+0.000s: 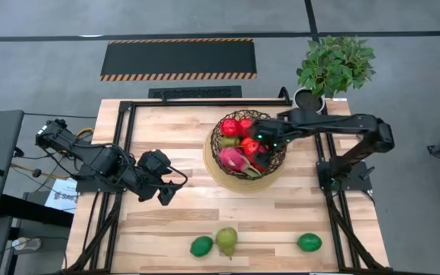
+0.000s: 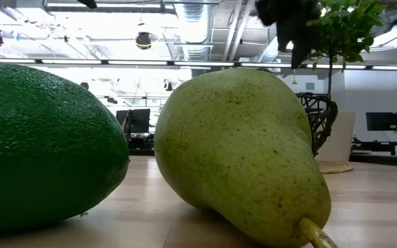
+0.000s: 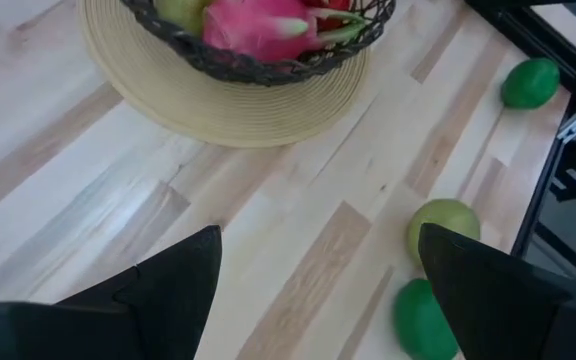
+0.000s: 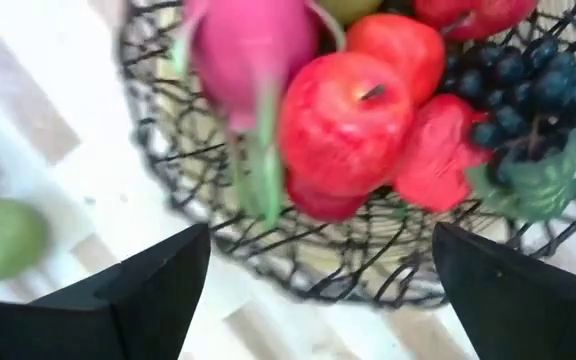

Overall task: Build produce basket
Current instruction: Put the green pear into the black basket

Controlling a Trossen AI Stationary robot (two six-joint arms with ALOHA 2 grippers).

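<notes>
The dark wire basket (image 1: 247, 145) stands on its tan disc base at the middle of the table. It holds red apples (image 4: 346, 120), a pink dragon fruit (image 1: 234, 159), a green pear (image 3: 183, 8) and dark grapes (image 4: 523, 75). My right gripper (image 4: 318, 275) hovers open and empty over the basket's right part (image 1: 264, 141). My left gripper (image 1: 168, 189) is open and empty over bare table to the basket's left (image 3: 313, 280). A lime (image 1: 201, 246), a pear (image 1: 227, 241) and a second lime (image 1: 309, 242) lie on the table near its near edge.
A potted plant (image 1: 333, 67) stands at the far right corner behind the basket. Black frame rails (image 1: 124, 153) run along the table's left, right and far sides. In the low view the lime (image 2: 43, 145) and pear (image 2: 243, 155) fill the foreground.
</notes>
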